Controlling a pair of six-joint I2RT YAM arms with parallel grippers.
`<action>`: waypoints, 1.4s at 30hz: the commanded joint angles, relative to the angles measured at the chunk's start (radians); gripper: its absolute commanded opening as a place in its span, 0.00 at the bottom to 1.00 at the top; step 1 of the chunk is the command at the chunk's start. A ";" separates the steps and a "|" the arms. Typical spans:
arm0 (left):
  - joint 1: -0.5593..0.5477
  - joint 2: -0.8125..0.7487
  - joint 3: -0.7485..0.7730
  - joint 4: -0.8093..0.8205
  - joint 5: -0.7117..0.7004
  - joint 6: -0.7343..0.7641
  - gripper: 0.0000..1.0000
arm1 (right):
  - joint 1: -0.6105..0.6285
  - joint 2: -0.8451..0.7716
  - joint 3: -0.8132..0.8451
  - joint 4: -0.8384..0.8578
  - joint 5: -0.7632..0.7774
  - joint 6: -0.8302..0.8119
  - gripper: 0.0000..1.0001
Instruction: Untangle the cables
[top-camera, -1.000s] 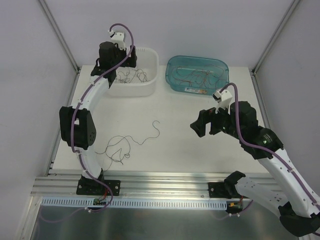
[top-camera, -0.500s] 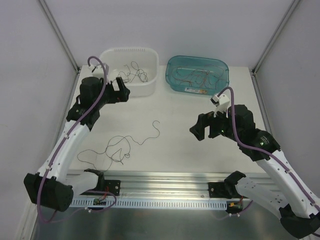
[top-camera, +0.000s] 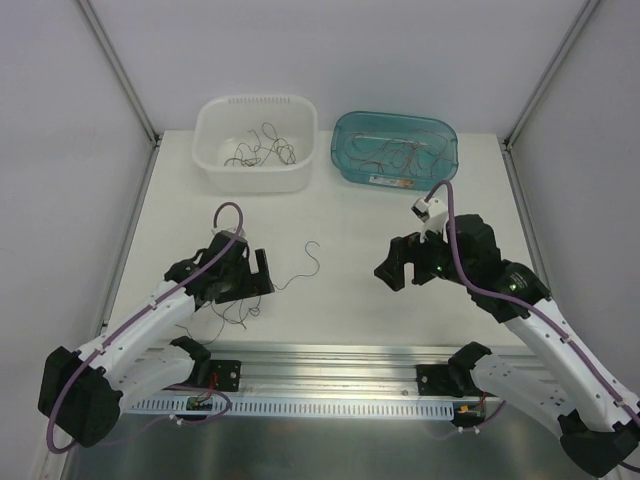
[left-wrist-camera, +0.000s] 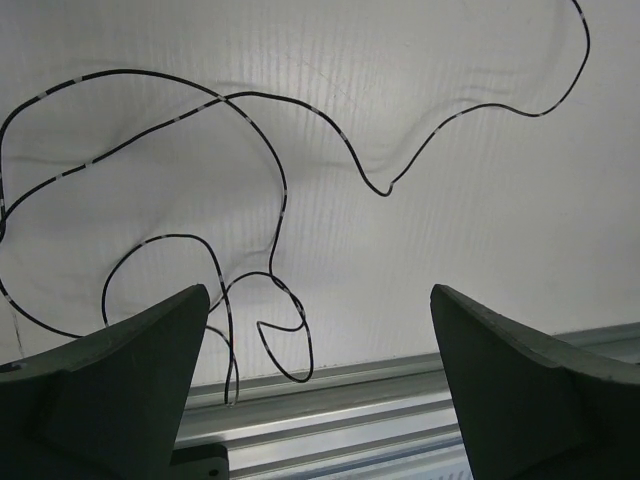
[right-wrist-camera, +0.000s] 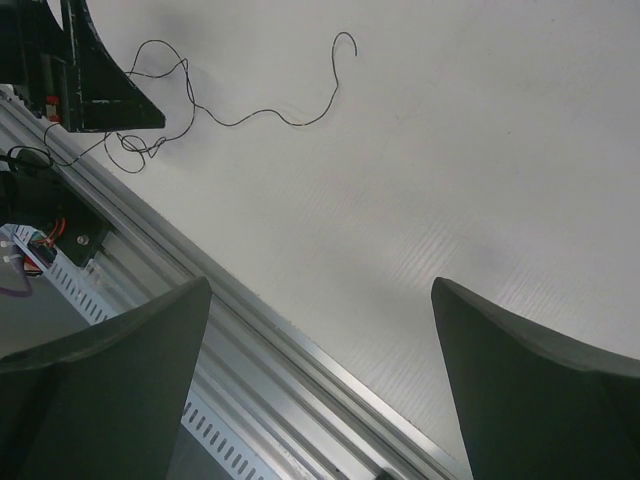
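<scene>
A thin black cable (top-camera: 316, 258) lies loose on the white table at the front left, its loops partly hidden under my left gripper (top-camera: 252, 280). In the left wrist view the cable (left-wrist-camera: 283, 190) curls across the table beyond the open left gripper (left-wrist-camera: 318, 295), with nothing between the fingers. My right gripper (top-camera: 400, 270) hovers open over the table's right half, apart from the cable. In its wrist view the right gripper (right-wrist-camera: 320, 285) is empty and the cable (right-wrist-camera: 238, 124) lies far off at upper left, by the left gripper (right-wrist-camera: 95, 70).
A white basket (top-camera: 300, 172) at the back left holds several dark wires (top-camera: 262, 150). A teal bin (top-camera: 345, 165) at the back right holds red-brown wires (top-camera: 400, 155). An aluminium rail (top-camera: 330, 355) runs along the table's near edge.
My left arm has swung from over the white basket down to the front left, above the cable tangle. The right gripper has drifted slightly toward the left and near edge.
</scene>
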 joint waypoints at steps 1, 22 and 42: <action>-0.027 0.035 0.007 -0.008 -0.044 -0.083 0.93 | 0.004 -0.011 -0.008 0.036 -0.042 0.013 0.97; -0.171 0.436 0.218 0.089 0.018 -0.048 0.00 | 0.010 -0.019 -0.046 0.072 -0.040 0.055 0.97; -0.242 0.301 0.785 0.072 -0.105 0.375 0.00 | 0.010 -0.120 -0.048 0.032 0.133 0.041 0.97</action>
